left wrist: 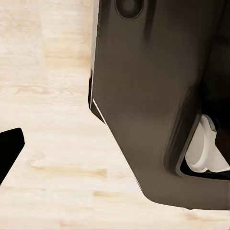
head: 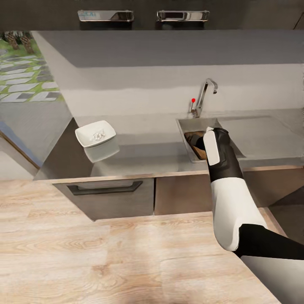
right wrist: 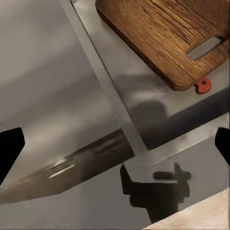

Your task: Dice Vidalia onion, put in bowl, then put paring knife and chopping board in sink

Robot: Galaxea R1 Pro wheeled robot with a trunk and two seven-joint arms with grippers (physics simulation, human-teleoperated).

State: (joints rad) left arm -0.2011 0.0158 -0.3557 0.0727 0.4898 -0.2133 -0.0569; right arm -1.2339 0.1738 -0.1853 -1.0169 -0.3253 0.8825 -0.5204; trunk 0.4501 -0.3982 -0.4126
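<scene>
Kitchen w/ a glossy dark grey reflective surface, pale front edge, running across the room above dark cabinets; one drawer w/ a long dark handle sat below the left part. Pale wood-plank floor in front. Grey wall behind, two chrome-handled upper cabinets at the top, and off to the left a window-like opening gave onto green ground w/ pale paving stones.

The white shallow squarish bowl stood on the surface toward its left end, pale bits inside, its reflection just below it in the gloss. Well apart to the right was the rectangular grey steel sink, flat drainboard alongside, chrome tap w/ red knob at the back. The dark brown wood-grain chopping board w/ handle slot lay inside the basin; in the head view it peeked out beside the forearm. A small red tip poked out from under the board's slotted end, just beside it; what it belonged to I couldn't tell.

Right arm reached over the sink's front corner, right hand w/ fingers spread wide apart, gripping nothing, its shadow on the steel. Left hand hung over the plank floor beside the robot's dark body; both dark fingertips showed, wide apart.
</scene>
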